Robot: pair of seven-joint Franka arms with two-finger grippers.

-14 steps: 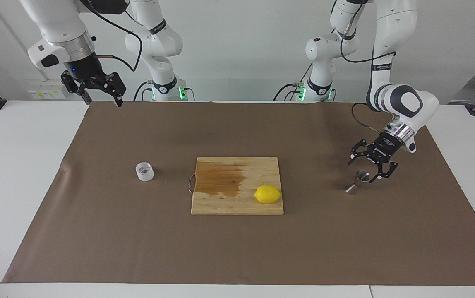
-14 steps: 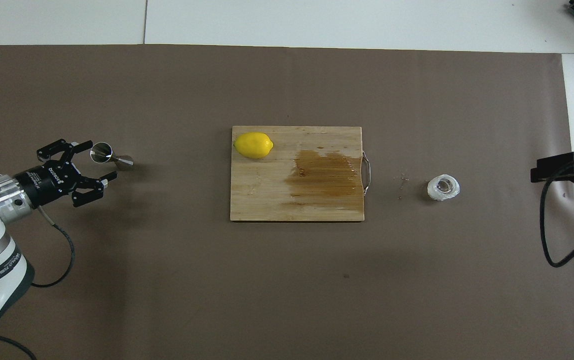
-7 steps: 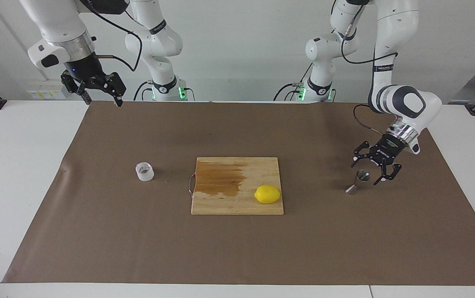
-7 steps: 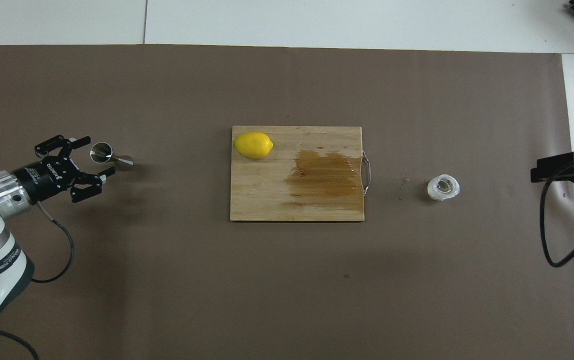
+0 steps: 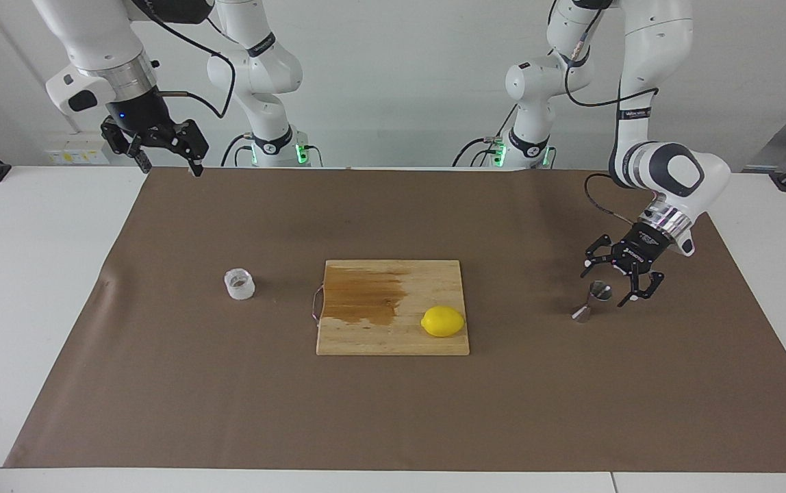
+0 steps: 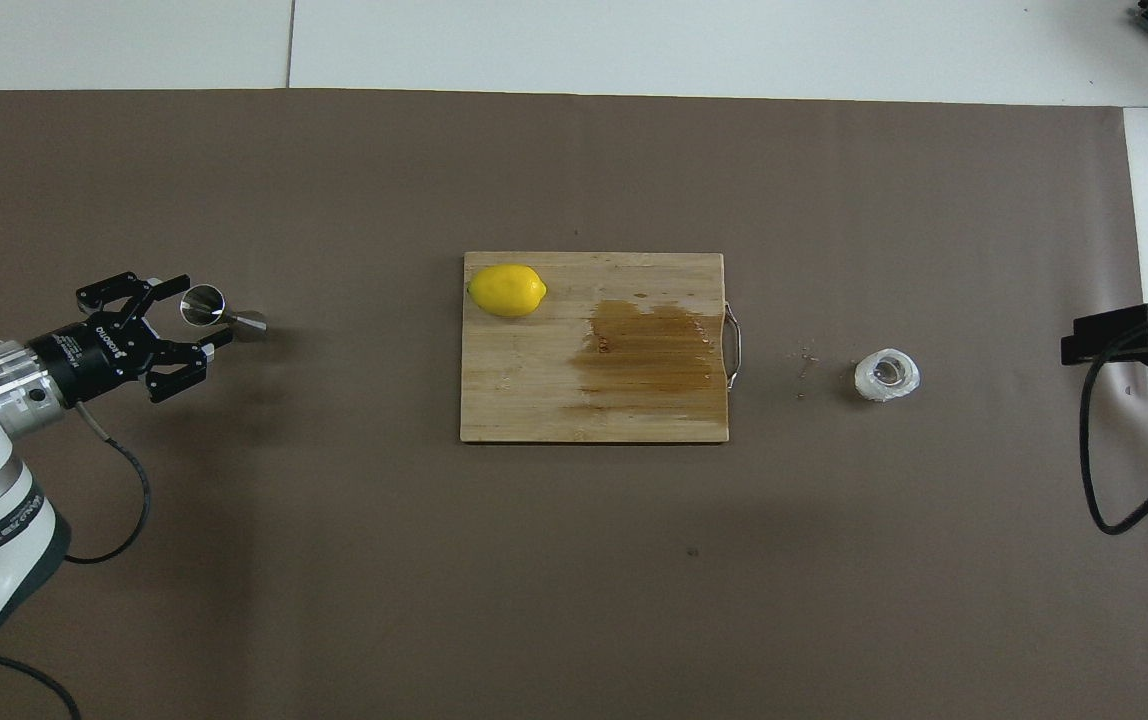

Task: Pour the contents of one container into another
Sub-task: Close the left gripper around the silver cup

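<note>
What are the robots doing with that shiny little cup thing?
The left gripper is low at the steel jigger, fingers on either side of its upper cone but not yet clamped. The white cup with brown bits sits untouched toward the right arm's end. The right gripper waits, open, above the table's edge.

In the overhead view the right gripper [image 6: 1104, 338] is cut off by the picture's edge, only a dark block and a cable being shown, and the left arm is cropped at the bottom corner. Whether the fingertips [image 5: 620, 300] of the left gripper [image 5: 604, 286] touch the steel jigger [image 5: 593, 300] cannot be made out. What is held inside the translucent cup [image 5: 239, 283] is too small to be told (a brownish tint at most is seen).
</note>
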